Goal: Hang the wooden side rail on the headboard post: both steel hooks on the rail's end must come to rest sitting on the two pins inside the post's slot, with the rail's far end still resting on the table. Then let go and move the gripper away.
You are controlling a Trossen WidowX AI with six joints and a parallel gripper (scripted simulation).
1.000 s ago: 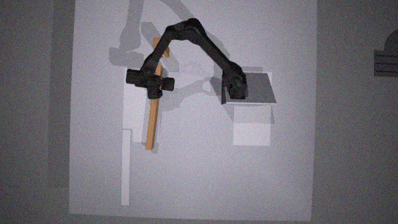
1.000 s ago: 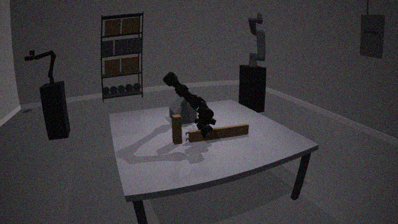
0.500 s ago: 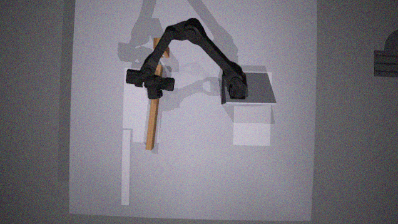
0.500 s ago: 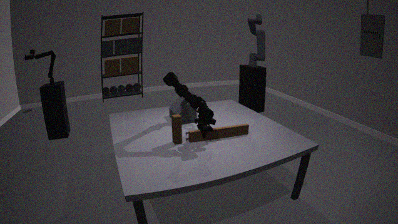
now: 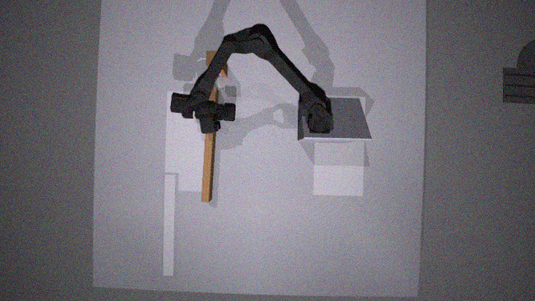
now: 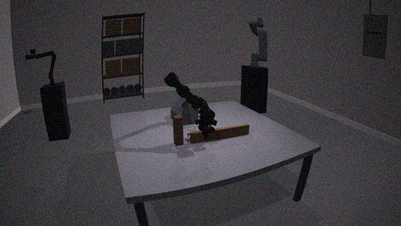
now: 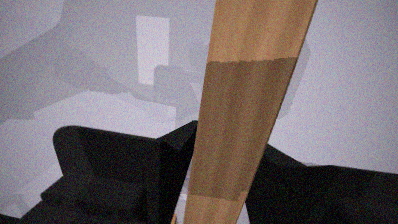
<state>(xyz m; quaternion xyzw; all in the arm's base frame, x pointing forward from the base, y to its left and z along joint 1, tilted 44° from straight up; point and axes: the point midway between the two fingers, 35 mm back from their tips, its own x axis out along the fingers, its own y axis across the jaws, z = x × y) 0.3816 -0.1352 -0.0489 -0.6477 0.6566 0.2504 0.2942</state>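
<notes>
The wooden side rail (image 5: 209,168) (image 6: 233,130) (image 7: 252,105) stands on its long narrow edge on the table. My gripper (image 6: 206,133) (image 7: 216,129) is shut on the rail, nearer its hook end, with one dark finger on each side. The upright wooden headboard post (image 5: 211,56) (image 6: 178,130) stands just beyond that end, with a small gap between rail and post. The steel hooks (image 6: 188,137) show small in that gap, apart from the post. The post's slot and pins cannot be made out. In the top view the arm hides the fingertips.
A grey slanted block (image 5: 346,119) (image 6: 189,115) stands by the arm's base. Pale bright patches, one a long strip (image 5: 168,227), show on the table (image 5: 261,235) (image 6: 252,158). A shelf (image 6: 123,57) and two arms on dark pedestals stand beyond the table.
</notes>
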